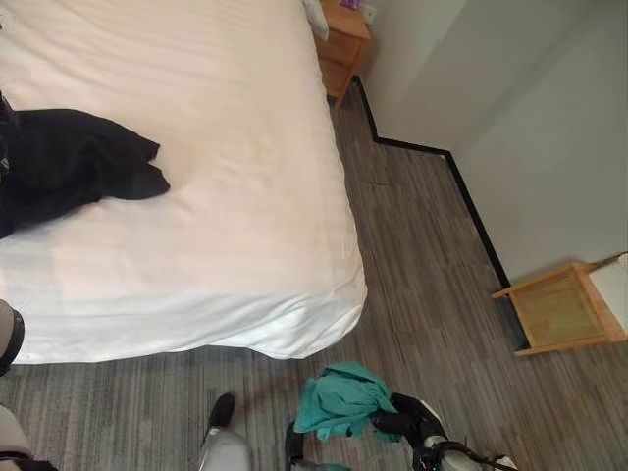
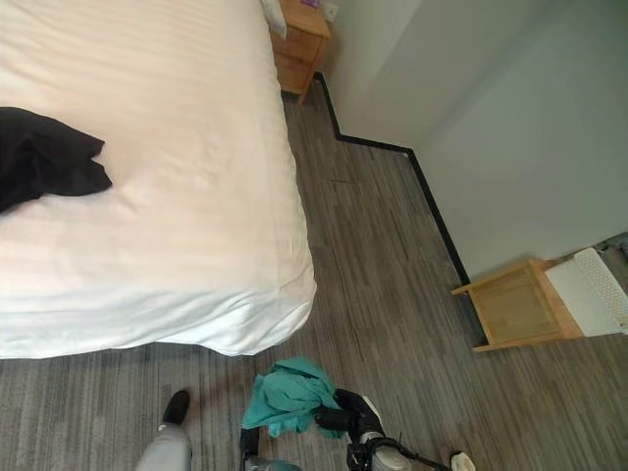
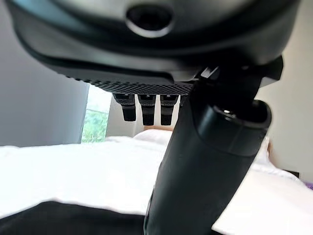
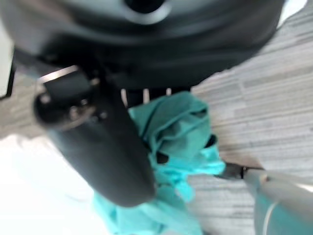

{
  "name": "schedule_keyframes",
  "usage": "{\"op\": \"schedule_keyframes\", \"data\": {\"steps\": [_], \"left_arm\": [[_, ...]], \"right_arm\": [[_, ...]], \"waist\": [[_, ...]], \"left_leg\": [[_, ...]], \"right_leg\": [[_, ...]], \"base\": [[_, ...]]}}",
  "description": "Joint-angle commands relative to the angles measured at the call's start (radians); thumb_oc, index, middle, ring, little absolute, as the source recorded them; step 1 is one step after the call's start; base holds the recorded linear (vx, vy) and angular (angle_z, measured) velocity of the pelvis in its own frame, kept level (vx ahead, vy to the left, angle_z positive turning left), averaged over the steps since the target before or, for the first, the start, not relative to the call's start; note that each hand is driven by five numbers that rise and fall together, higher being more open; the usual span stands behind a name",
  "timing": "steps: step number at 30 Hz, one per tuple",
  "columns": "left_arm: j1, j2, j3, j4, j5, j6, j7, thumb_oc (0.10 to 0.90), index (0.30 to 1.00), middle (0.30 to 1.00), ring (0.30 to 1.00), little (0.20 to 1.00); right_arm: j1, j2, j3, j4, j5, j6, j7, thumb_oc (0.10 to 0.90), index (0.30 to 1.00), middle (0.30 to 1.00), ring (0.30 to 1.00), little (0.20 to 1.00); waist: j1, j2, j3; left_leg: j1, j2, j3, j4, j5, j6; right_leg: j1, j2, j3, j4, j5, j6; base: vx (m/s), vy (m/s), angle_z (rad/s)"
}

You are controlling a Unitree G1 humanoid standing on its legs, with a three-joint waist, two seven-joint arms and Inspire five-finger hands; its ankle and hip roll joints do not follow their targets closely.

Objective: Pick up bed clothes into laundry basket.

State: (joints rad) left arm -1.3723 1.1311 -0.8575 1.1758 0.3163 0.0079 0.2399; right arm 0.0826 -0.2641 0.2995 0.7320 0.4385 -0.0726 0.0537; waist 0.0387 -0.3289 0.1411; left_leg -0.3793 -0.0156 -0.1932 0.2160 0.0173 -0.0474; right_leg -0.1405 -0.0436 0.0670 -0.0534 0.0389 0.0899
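— Teal garment (image 1: 339,400) is nearest, down at six o'clock just off the foot of the bed (image 1: 226,216), bunched in the right robot hand (image 1: 404,422). Its fingers are curled into the cloth, and the wrist view shows folds hanging loose below the grip.

— That's my worry. Only a bunch of it is pinched, so a quick swing could let the cloth slide out onto the floor (image 1: 422,265).

— And the black clothes (image 1: 69,162) at nine o'clock lie on the bed, untouched. The left robot hand (image 3: 146,105) hangs over them with fingers straight, holding nothing.

— I can't pick out a laundry basket for certain. There's something pale by the wooden stool (image 1: 564,309) at three o'clock, but I can't tell what. If the robot turns toward it, the trailing cloth might snag.
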Motion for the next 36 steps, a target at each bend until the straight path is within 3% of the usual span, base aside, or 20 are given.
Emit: {"op": "schedule_keyframes", "data": {"steps": [1,6,7,9,15,16,17,18,22,24,26,28,29,30,33,36], "left_arm": [[-0.08,0.016,0.0,0.044,0.018,-0.005,0.101,0.8,0.9,0.9,0.9,0.9],[-0.133,0.038,-0.039,0.083,0.013,-0.005,0.098,0.8,0.9,0.9,0.9,0.9],[-0.136,0.038,-0.042,0.084,0.013,-0.005,0.098,0.8,0.9,0.9,0.9,0.9],[-0.105,0.027,-0.008,0.126,-0.016,-0.013,0.075,0.8,0.9,0.9,0.9,0.9],[-0.006,-0.006,0.081,0.178,-0.074,-0.031,0.013,0.8,0.9,0.9,0.9,0.9],[0.019,-0.013,0.108,0.179,-0.111,-0.038,-0.007,0.478,0.418,0.418,0.418,0.418],[0.022,-0.013,0.11,0.179,-0.111,-0.038,-0.006,0.478,0.418,0.418,0.418,0.418],[0.035,-0.025,0.135,0.158,-0.169,-0.049,-0.021,0.4,0.3,0.3,0.3,0.3],[0.047,-0.044,0.171,0.099,-0.276,-0.067,-0.029,0.4,0.3,0.3,0.3,0.3],[0.116,-0.071,0.273,-0.027,-0.462,-0.105,-0.022,0.4,0.3,0.3,0.3,0.3],[0.208,-0.097,0.362,-0.134,-0.558,-0.129,-0.021,0.4,0.3,0.3,0.3,0.3],[0.396,-0.11,0.499,-0.356,-0.684,-0.175,-0.013,0.4,0.3,0.3,0.3,0.3],[0.611,-0.143,0.644,-0.537,-0.797,-0.216,-0.024,0.4,0.3,0.3,0.3,0.3],[0.639,-0.145,0.668,-0.552,-0.793,-0.212,-0.022,0.4,0.3,0.3,0.3,0.3],[1.025,-0.288,0.917,-0.791,-0.933,-0.257,-0.046,0.4,0.3,0.3,0.3,0.3],[1.292,-0.465,1.047,-0.928,-0.945,-0.274,-0.055,0.4,0.3,0.3,0.3,0.3]], "right_arm": [[-0.021,-0.072,-0.028,-0.104,0.047,-0.094,-0.011,0.4,0.3,0.3,0.3,0.3],[-0.034,-0.078,-0.011,-0.117,0.06,-0.122,-0.021,0.4,0.3,0.3,0.3,0.3],[-0.035,-0.077,-0.011,-0.116,0.06,-0.122,-0.021,0.4,0.3,0.3,0.3,0.3],[-0.037,-0.064,-0.006,-0.132,0.061,-0.122,-0.029,0.4,0.3,0.3,0.3,0.3],[0.005,-0.064,-0.004,-0.201,0.053,-0.117,-0.018,0.4,0.3,0.3,0.3,0.3],[0.016,-0.063,-0.004,-0.211,0.05,-0.116,-0.016,0.4,0.3,0.3,0.3,0.3],[0.016,-0.064,-0.004,-0.212,0.05,-0.116,-0.016,0.4,0.3,0.3,0.3,0.3],[0.021,-0.064,-0.002,-0.215,0.049,-0.111,-0.017,0.4,0.3,0.3,0.3,0.3],[0.037,-0.07,-0.015,-0.217,0.047,-0.1,-0.014,0.4,0.3,0.3,0.3,0.3],[0.051,-0.071,-0.056,-0.197,0.049,-0.095,-0.021,0.4,0.3,0.3,0.3,0.3],[0.054,-0.075,-0.088,-0.174,0.034,-0.09,-0.032,0.4,0.3,0.3,0.3,0.3],[0.054,-0.082,-0.148,-0.163,0.03,-0.088,-0.046,0.4,0.3,0.3,0.3,0.3],[0.059,-0.073,-0.214,-0.163,0.027,-0.087,-0.058,0.4,0.3,0.3,0.3,0.3],[0.061,-0.082,-0.208,-0.165,0.027,-0.086,-0.058,0.4,0.3,0.3,0.3,0.3],[0.074,-0.064,-0.306,-0.196,0.018,-0.082,-0.081,0.4,0.3,0.3,0.3,0.3],[0.08,-0.06,-0.363,-0.298,-0.027,-0.077,-0.092,0.4,0.3,0.3,0.3,0.3]], "waist": [[-0.025,0.013,0.029],[-0.055,-0.062,0.074],[-0.057,-0.062,0.073],[-0.074,-0.093,0.085],[-0.101,-0.113,0.075],[-0.105,-0.111,0.071],[-0.105,-0.11,0.071],[-0.107,-0.1,0.069],[-0.101,-0.067,0.066],[-0.082,-0.017,0.066],[-0.069,0.018,0.068],[-0.045,0.064,0.068],[-0.015,0.092,0.066],[-0.024,0.099,0.063],[0.019,0.16,0.041],[0.054,0.214,0.01]], "left_leg": [[0.104,0.036,-0.004,-0.278,0.083,0.029],[0.006,0.064,-0.021,-0.23,0.084,0.013],[0.003,0.064,-0.022,-0.228,0.084,0.013],[-0.026,0.072,-0.026,-0.219,0.083,0.009],[-0.032,0.077,-0.018,-0.211,0.072,0.011],[-0.03,0.076,-0.012,-0.203,0.066,0.012],[-0.03,0.076,-0.012,-0.202,0.066,0.012],[-0.028,0.074,-0.006,-0.19,0.059,0.014],[-0.017,0.067,-0.004,-0.19,0.055,0.018],[-0.002,0.047,-0.017,-0.199,0.056,0.023],[0.012,0.035,-0.025,-0.205,0.058,0.024],[0.028,0.017,-0.035,-0.21,0.059,0.026],[0.043,0.002,-0.047,-0.213,0.06,0.028],[0.046,0.002,-0.048,-0.214,0.06,0.028],[0.084,-0.02,-0.065,-0.232,0.066,0.031],[0.126,-0.036,-0.08,-0.263,0.083,0.027]], "right_leg": [[0.043,-0.013,-0.005,0.064,-0.034,0.104],[-0.026,0.004,-0.007,0.065,0.001,0.103],[-0.028,0.005,-0.008,0.065,0.002,0.103],[-0.051,0.012,-0.002,0.054,0.014,0.104],[-0.068,0.019,0.022,0.053,0.012,0.101],[-0.068,0.022,0.027,0.057,0.0,0.099],[-0.068,0.022,0.027,0.057,0.0,0.099],[-0.069,0.025,0.029,0.062,-0.011,0.098],[-0.061,0.022,0.025,0.073,-0.034,0.091],[-0.049,0.009,0.001,0.094,-0.062,0.086],[-0.036,-0.003,-0.015,0.103,-0.078,0.082],[-0.021,-0.016,-0.031,0.111,-0.093,0.077],[-0.007,-0.027,-0.041,0.115,-0.106,0.068],[-0.004,-0.027,-0.042,0.115,-0.106,0.068],[0.029,-0.044,-0.056,0.117,-0.126,0.056],[0.068,-0.057,-0.077,0.116,-0.142,0.047]], "base": [[-0.09,-0.029,0.03],[-0.07,-0.033,-0.07],[-0.03,0.008,-0.03],[-0.04,0.037,-0.05],[-0.02,0.028,-0.07],[0.0,0.025,-0.13],[-0.03,0.03,-0.14],[-0.04,0.027,-0.06],[-0.01,0.01,-0.13],[0.03,0.008,-0.08],[0.03,0.01,0.15],[0.03,0.018,0.34],[0.03,0.016,0.23],[0.05,0.027,0.17],[0.06,0.014,0.21],[0.05,-0.019,0.09]]}}
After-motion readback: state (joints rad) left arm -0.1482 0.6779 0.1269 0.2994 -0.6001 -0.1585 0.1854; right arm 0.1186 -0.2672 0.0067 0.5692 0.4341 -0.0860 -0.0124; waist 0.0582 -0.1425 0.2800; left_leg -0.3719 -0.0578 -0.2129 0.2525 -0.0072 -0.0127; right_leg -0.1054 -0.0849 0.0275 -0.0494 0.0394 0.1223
